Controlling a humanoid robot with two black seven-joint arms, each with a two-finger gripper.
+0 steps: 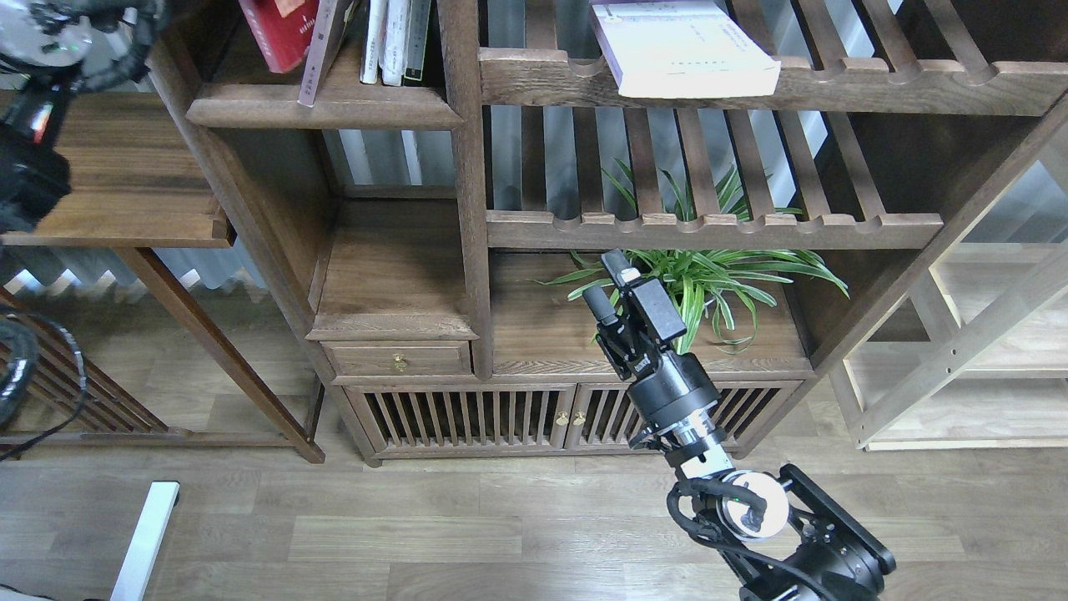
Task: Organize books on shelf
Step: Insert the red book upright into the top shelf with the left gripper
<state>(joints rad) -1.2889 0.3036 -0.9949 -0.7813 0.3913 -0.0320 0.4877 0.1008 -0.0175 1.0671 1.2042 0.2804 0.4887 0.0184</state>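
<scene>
Right arm's chunky wrist joints fill the bottom right corner, and its gripper (607,288) points up at the cabinet with the fingers (616,264) spread apart, nothing between them. Behind it sits a spider plant (709,280), partly hidden by the slatted shelf (709,229) above it.

Left arm is mostly cut off at the top left edge; just dark housing and cables, so I can't tell what its gripper is doing.

Up top, the red book (279,33) is tilted over the solid plank shelf (325,108), cropped by the frame edge, with a maroon book (324,50) tilted away from it; only its spine edge shows. Thin white and dark spines (396,42) stand just beside. The thick white-lavender book (684,46) lies flat on the upper slatted shelf (834,83), overhanging the front rail a bit.

Wood-look floor (417,526) below, and a small drawer (399,359) with a brass knob.
</scene>
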